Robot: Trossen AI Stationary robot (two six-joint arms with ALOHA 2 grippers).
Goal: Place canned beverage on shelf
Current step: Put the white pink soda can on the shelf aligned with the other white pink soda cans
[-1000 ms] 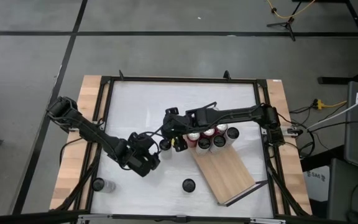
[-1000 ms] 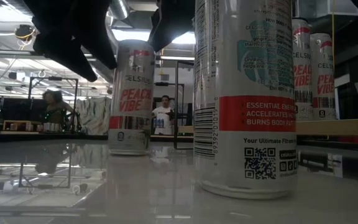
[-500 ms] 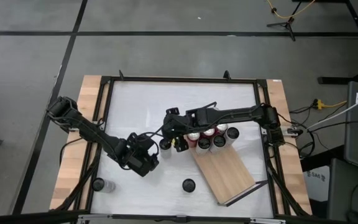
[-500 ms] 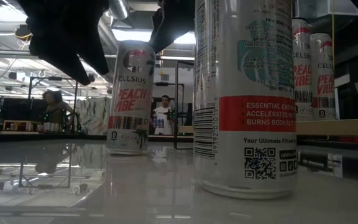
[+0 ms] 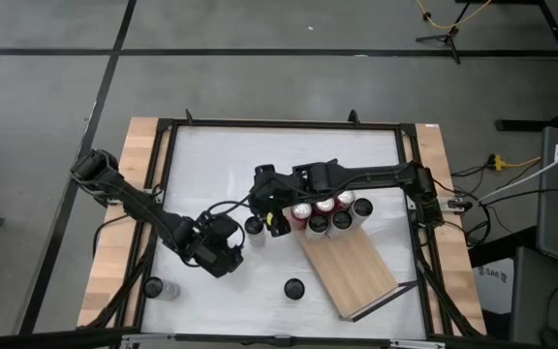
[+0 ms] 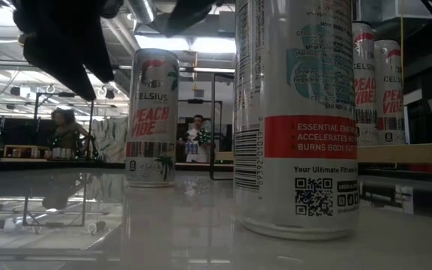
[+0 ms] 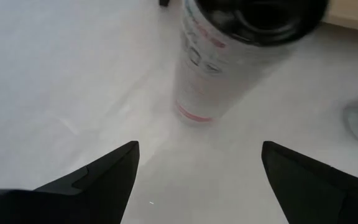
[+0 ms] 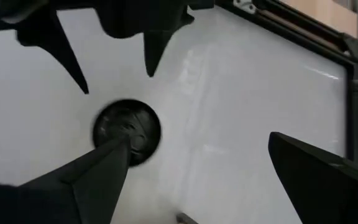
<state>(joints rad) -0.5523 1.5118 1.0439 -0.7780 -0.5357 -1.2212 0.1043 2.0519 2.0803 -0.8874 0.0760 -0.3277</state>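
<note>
Between open end effectors: 1 can.

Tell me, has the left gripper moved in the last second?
Yes. In the high view the left gripper has drawn back from the can standing left of the shelf, toward the table's left edge, jaws open and empty.

The shelf is a long light-wood board lying at an angle on the white table, with a black wire rail at its near end. Six cans stand upright in a tight group on its far end. One white "Peach Vibe" can stands upright on the table just beside that group, and another can stands alone near the front.
</note>
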